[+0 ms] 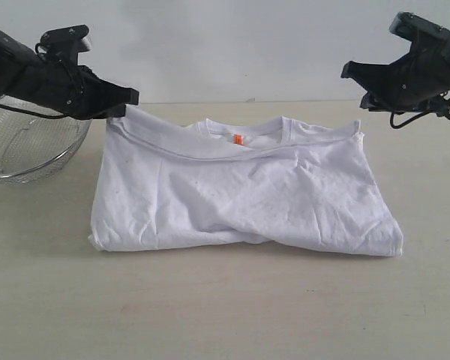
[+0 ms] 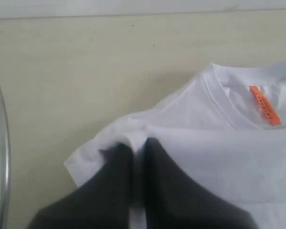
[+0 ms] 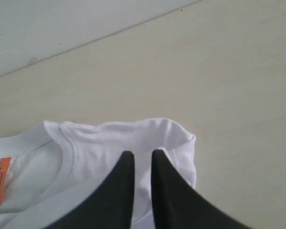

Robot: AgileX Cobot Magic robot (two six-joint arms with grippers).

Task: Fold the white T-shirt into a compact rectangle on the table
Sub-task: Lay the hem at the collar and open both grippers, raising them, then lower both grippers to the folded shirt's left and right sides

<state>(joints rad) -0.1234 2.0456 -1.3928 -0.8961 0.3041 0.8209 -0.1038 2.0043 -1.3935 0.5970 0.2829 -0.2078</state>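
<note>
The white T-shirt (image 1: 240,195) is seen as soft, matt, creased cloth; the table (image 1: 210,315) as smooth, matt wood grain; the bowl (image 1: 22,142) as shiny metal mesh.

T-shirt (image 1: 244,195) on table (image 1: 225,307), basket (image 1: 22,150) at its left

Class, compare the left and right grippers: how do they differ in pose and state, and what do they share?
The left gripper is shut on a pinch of the shirt at one shoulder; the right gripper has its jaws slightly apart and holds nothing. The left gripper touches the cloth; the right gripper hangs above the other shoulder, clear of it. Both are black and point inward.
</note>
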